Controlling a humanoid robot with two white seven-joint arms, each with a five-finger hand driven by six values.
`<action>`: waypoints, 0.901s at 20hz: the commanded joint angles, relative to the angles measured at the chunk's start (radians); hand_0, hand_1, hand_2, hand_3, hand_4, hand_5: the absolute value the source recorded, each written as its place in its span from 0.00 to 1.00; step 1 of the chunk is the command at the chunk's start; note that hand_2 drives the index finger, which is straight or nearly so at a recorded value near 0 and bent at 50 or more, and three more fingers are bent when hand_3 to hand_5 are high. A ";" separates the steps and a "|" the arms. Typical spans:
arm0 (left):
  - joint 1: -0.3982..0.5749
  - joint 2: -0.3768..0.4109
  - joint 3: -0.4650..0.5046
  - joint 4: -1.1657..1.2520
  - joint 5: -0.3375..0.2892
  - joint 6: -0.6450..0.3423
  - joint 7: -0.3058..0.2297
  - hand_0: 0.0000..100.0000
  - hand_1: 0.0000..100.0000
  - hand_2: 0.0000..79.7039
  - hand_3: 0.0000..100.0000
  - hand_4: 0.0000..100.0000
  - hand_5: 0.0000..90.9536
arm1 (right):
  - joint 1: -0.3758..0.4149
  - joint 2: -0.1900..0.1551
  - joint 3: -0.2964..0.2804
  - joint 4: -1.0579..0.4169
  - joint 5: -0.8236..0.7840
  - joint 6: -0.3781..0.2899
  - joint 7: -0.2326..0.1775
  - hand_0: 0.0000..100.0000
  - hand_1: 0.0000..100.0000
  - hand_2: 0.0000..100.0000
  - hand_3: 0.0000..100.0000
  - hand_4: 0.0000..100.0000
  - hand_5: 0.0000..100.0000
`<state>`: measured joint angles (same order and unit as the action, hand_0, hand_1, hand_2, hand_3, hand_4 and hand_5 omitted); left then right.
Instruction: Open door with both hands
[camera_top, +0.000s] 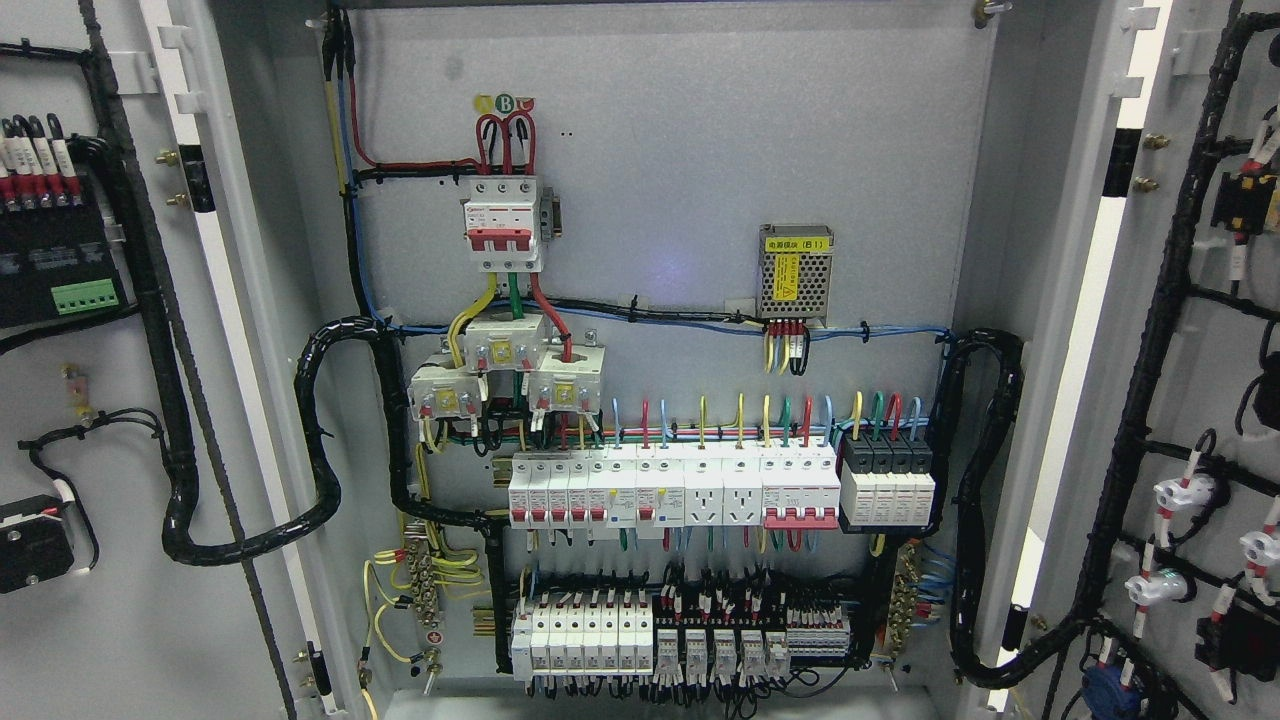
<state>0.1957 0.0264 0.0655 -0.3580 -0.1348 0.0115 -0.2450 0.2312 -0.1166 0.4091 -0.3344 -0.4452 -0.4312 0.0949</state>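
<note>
Cabinet back panel fills centre, grey, fully exposed. Left door swung wide at left edge, right door swung wide at right edge, both showing inner wiring. Black cable looms run from each door into cabinet. Breaker row mid-panel; red three-pole breaker above; small power supply upper right. Neither hand visible; finger state and places relative to fingers cannot be told.

No part of the robot's body shows in the head view. Neither the left arm nor the right arm enters from the lower corners or the bottom edge, and no wrist, hand or finger appears anywhere across the picture. The pose of both arms and the state of both hands cannot be told from this view.
</note>
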 joint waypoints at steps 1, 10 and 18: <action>-0.097 -0.048 0.085 0.405 -0.014 0.002 0.003 0.00 0.00 0.00 0.00 0.03 0.00 | -0.052 0.077 -0.016 0.218 0.065 0.118 -0.069 0.11 0.00 0.00 0.00 0.00 0.00; -0.119 -0.054 0.109 0.448 -0.012 0.012 0.004 0.00 0.00 0.00 0.00 0.03 0.00 | -0.052 0.109 -0.018 0.285 0.128 0.268 -0.090 0.11 0.00 0.00 0.00 0.00 0.00; -0.119 -0.056 0.123 0.433 -0.009 0.002 0.004 0.00 0.00 0.00 0.00 0.03 0.00 | -0.046 0.135 -0.015 0.295 0.163 0.304 -0.096 0.11 0.00 0.00 0.00 0.00 0.00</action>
<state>0.0823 0.0052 0.1546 -0.0048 -0.1444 0.0274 -0.2382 0.1842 -0.0265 0.3967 -0.1144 -0.3148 -0.1358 0.0007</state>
